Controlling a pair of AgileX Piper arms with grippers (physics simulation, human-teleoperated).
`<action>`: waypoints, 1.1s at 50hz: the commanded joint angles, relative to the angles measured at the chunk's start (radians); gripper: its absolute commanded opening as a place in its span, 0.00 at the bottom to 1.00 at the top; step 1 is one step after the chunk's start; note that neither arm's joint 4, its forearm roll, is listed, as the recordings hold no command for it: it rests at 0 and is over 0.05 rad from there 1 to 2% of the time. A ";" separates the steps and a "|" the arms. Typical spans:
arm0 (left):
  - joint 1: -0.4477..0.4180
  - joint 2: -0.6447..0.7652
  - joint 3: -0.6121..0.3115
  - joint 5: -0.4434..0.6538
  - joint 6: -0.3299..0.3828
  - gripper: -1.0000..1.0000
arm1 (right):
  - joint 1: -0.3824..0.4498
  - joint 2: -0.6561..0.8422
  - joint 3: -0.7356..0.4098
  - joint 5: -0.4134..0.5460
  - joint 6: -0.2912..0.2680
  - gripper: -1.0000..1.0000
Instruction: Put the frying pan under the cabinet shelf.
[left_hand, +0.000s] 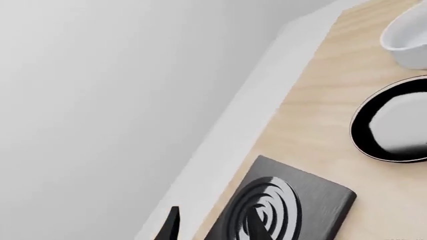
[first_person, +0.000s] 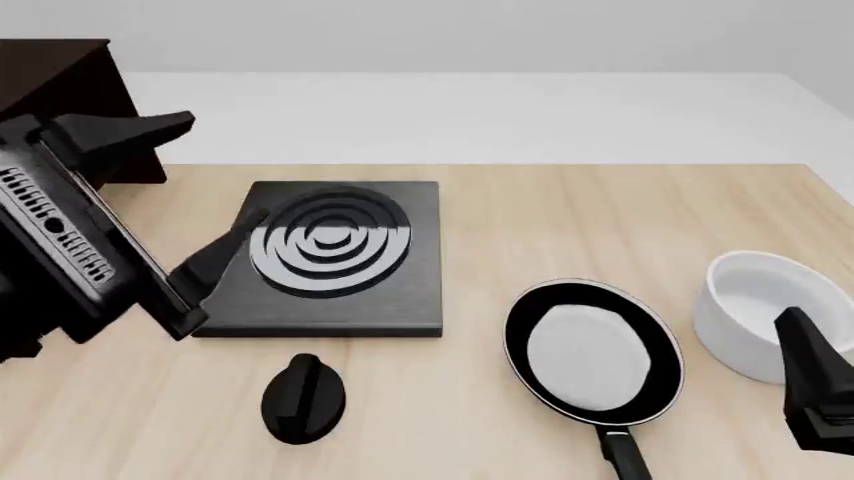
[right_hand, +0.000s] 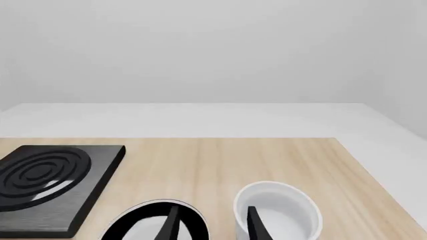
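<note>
Pale wooden desk (first_person: 561, 210): glossy-centred black frying pan (first_person: 593, 357) lower right; left end effector (first_person: 180, 195) spread, right end effector (right_hand: 212, 225) spread.

Pale wooden table (first_person: 534, 200), grain running across. Near its middle, a square black hotplate (first_person: 327, 258) with silver rings, lying flat. Just in front of the hotplate, a round black knob (first_person: 303, 397). Right of the hotplate and nearer the front edge, the frying pan (first_person: 591, 357), handle toward the front. Further right of the hotplate, beside the pan, a white round bowl (first_person: 758, 312). Far left behind the hotplate, the dark cabinet (first_person: 60, 70), base hidden.
</note>
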 joint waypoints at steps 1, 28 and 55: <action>-0.088 0.097 0.023 -0.102 0.125 1.00 | 0.000 0.000 0.000 0.000 0.000 1.00; -0.217 0.241 0.078 -0.258 0.276 1.00 | 0.000 0.000 0.000 0.000 0.000 1.00; -0.340 0.357 0.134 -0.375 0.306 1.00 | 0.000 0.000 0.000 0.000 0.000 1.00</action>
